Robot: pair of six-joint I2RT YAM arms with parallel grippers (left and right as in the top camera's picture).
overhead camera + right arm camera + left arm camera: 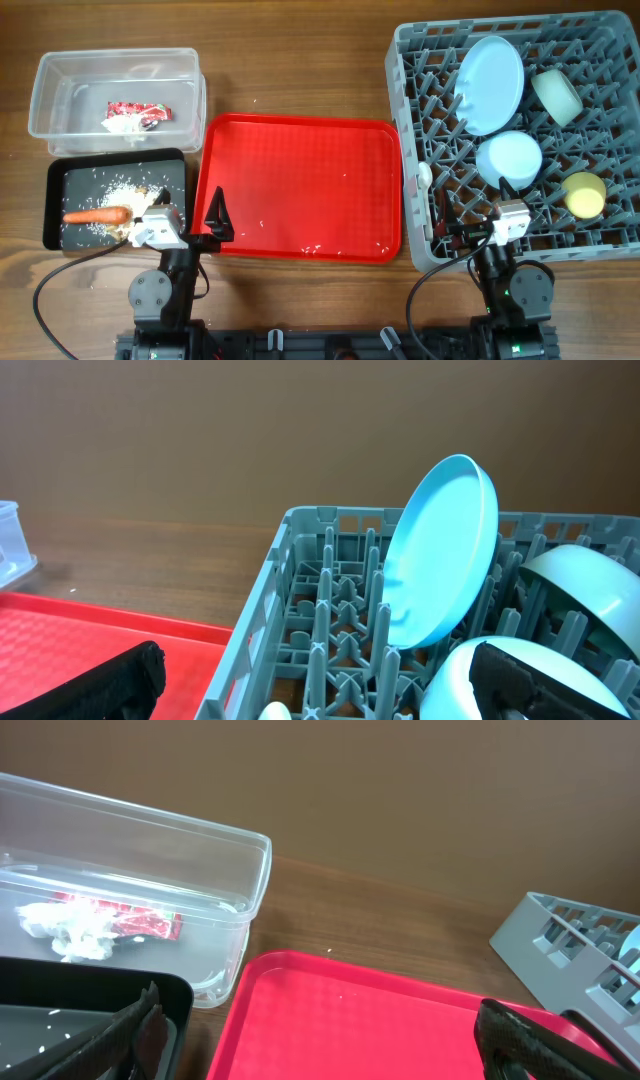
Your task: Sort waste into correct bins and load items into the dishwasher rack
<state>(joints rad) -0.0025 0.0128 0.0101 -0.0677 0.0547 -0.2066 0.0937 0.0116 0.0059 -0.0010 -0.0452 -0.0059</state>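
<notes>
The clear tub (pixel 45 100) holds the red-and-white wrapper (pixel 150 112) and the white tissue (pixel 122 124); both also show in the left wrist view, wrapper (pixel 130 920) and tissue (pixel 70 930). The black tray (pixel 55 215) holds the carrot (pixel 97 215) and crumbs (pixel 125 190). The grey rack (pixel 400 60) holds the blue plate (pixel 492 72) on edge, the blue bowl (pixel 508 158), the mint bowl (pixel 557 95), the yellow cup (pixel 585 194) and the white spoon (pixel 425 176). My left gripper (pixel 192 205) is open and empty between the black tray and the red tray. My right gripper (pixel 470 215) is open and empty over the rack's near left corner.
The large red tray (pixel 300 180) lies in the middle with a few crumbs near its front edge. In the right wrist view the plate (pixel 440 550) leans among the pegs and the rack wall (pixel 260 600) stands next to the red tray (pixel 80 635).
</notes>
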